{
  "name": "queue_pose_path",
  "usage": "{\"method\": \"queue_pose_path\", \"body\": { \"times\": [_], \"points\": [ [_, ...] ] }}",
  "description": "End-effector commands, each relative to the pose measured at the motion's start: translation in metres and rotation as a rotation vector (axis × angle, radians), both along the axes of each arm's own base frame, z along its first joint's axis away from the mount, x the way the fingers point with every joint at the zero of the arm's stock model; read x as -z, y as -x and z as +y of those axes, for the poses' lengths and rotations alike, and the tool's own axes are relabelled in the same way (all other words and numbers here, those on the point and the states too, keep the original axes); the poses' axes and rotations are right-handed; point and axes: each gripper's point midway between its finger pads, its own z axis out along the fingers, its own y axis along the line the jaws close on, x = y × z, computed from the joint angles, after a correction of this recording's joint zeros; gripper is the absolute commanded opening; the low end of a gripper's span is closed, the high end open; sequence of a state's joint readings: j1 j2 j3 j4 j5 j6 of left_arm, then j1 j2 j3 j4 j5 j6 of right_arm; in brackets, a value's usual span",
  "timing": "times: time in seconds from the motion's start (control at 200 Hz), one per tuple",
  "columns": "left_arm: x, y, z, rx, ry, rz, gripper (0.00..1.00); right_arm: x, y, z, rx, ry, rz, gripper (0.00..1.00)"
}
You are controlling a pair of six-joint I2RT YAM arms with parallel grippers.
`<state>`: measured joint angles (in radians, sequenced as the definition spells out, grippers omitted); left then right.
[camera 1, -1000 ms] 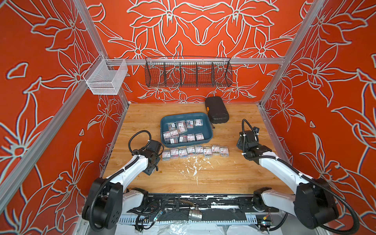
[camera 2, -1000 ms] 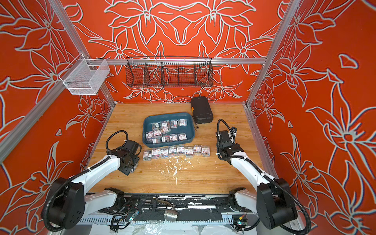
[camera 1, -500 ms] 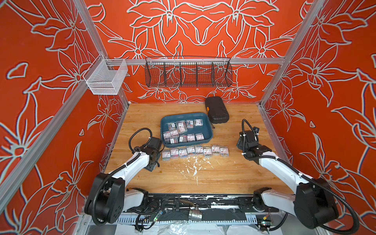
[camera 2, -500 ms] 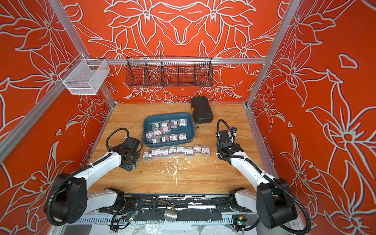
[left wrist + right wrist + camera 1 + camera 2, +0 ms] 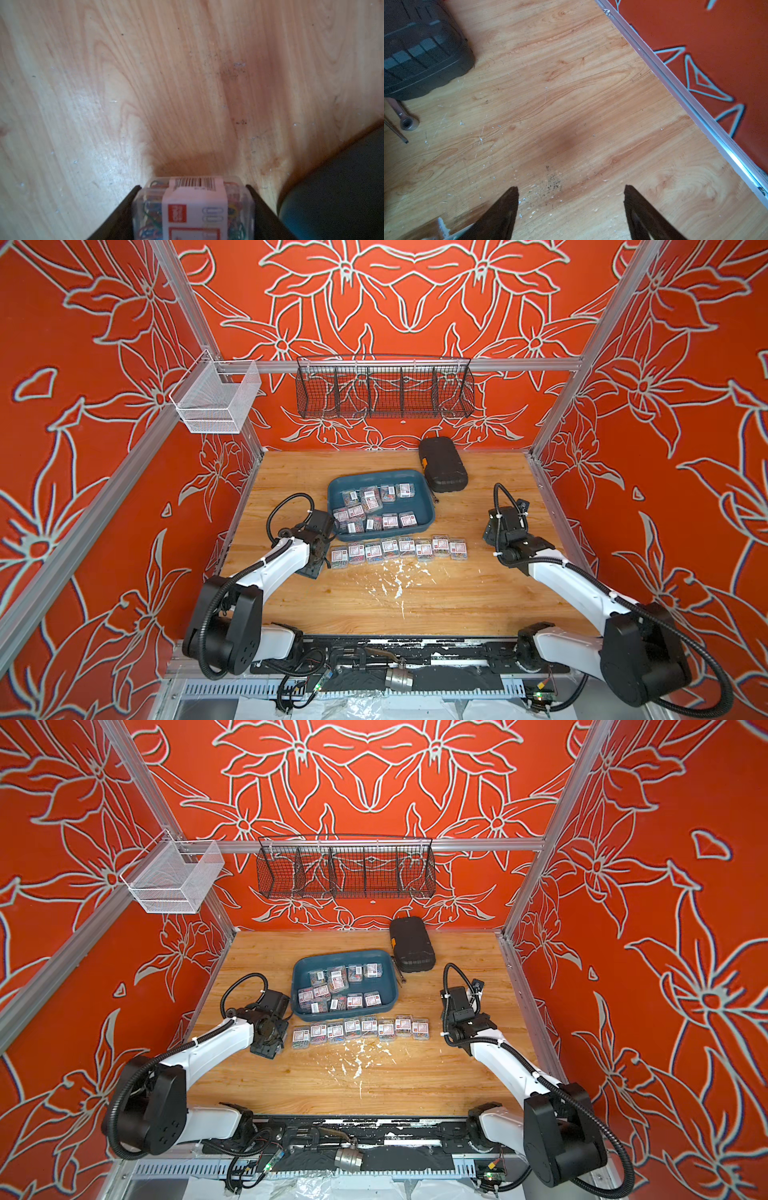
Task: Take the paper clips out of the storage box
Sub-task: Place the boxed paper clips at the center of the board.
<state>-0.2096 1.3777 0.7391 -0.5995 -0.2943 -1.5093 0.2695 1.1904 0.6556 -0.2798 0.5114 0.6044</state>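
Your left end effector [image 5: 193, 188] is gripping a clip box [image 5: 194, 209] beside the tray [image 5: 342, 187]; your right end effector [image 5: 571, 189] is standing open.

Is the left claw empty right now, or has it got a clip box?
Holding one: the left claw is shut on a clear box of paper clips, fingers against both sides.
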Motion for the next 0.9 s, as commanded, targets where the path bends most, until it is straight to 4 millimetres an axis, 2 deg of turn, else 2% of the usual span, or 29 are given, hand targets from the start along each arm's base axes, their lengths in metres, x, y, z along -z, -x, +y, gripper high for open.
{"method": "queue_pose_path", "body": {
  "times": [0.0,0.175,0.375,0.61,0.741,0.896],
  "points": [
    [0.001,-0.009,0.002,-0.043,-0.006,-0.004,0.54,-0.004,-0.003,-0.001,0.005,0.009,-0.005,0.82],
    [0.009,-0.019,-0.004,-0.046,0.007,0.039,0.55,-0.004,-0.004,-0.002,0.006,0.009,-0.006,0.82],
    [0.016,-0.017,-0.005,-0.083,0.019,0.059,0.69,-0.004,-0.004,-0.001,0.004,0.008,-0.003,0.82],
    [0.013,-0.012,-0.006,-0.089,0.036,0.047,1.0,-0.004,-0.004,-0.001,0.003,0.01,-0.005,0.82],
    [0.002,-0.008,-0.004,-0.078,0.027,0.032,0.97,-0.004,-0.004,-0.001,0.002,0.007,-0.007,0.82],
    [-0.028,0.0,0.012,-0.056,-0.054,-0.018,0.97,-0.005,-0.003,-0.001,0.001,0.006,-0.009,0.82]
  ]
}}
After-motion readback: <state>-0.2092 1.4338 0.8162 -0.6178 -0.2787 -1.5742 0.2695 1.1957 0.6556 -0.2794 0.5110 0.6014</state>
